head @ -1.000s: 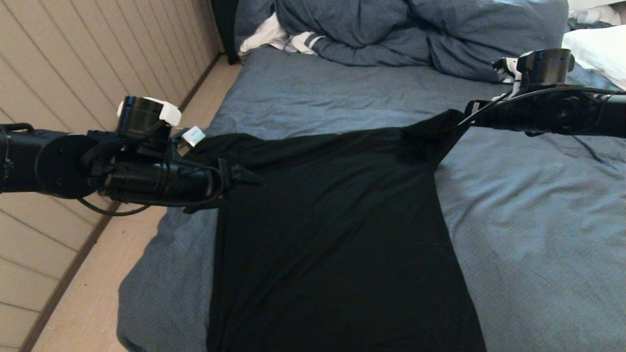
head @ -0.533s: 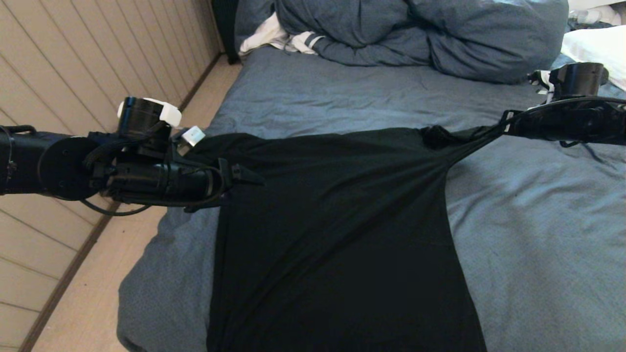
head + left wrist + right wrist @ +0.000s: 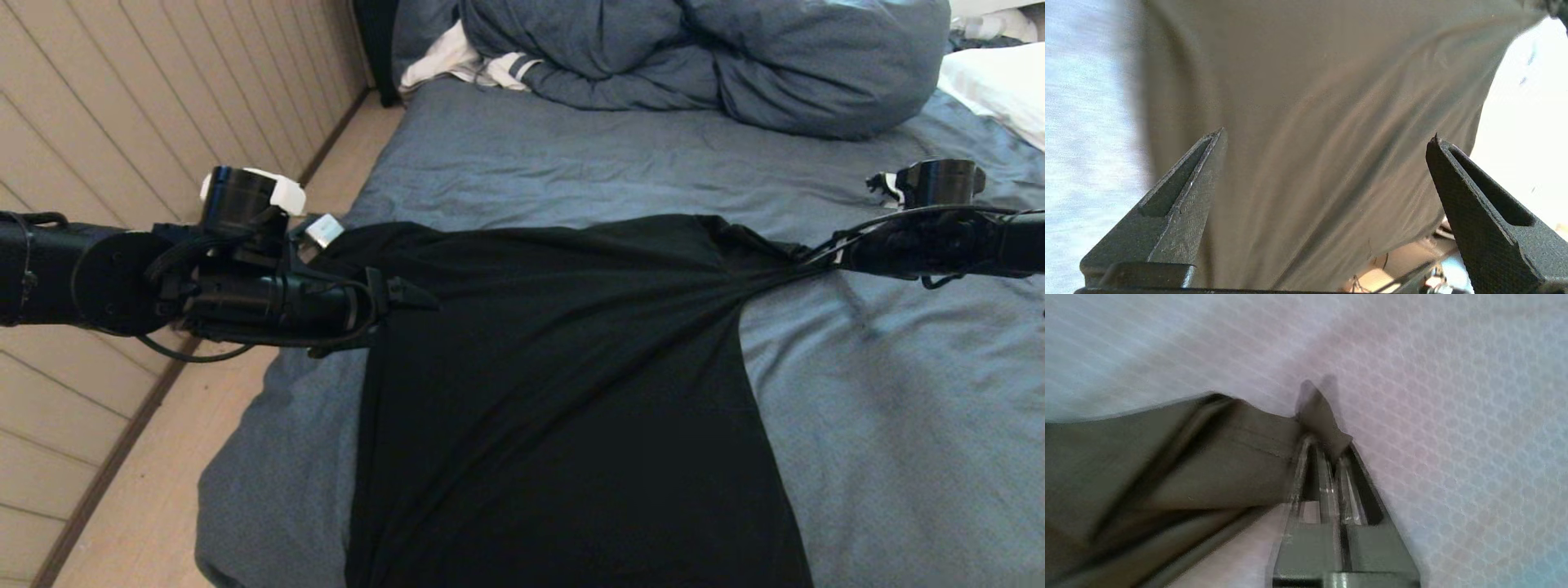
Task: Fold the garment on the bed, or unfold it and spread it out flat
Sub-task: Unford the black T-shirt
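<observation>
Fingers of right gripper (image 3: pixel 1327 451) pinched on sleeve tip of the garment (image 3: pixel 563 384), drawing it taut, presumably to flatten it on the bed (image 3: pixel 882 425). Left gripper (image 3: pixel 1327 139) gapes wide, empty, above its left edge.

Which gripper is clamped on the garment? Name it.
The right gripper, pinching the black garment's sleeve end; the left gripper stands wide open, holding nothing.

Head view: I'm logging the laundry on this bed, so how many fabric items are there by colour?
Black: 1, the T-shirt, pinched by the right gripper
Blue: 2, the bed sheet and the duvet
White: 2, the striped cloth and the pillow
Total: 5
</observation>
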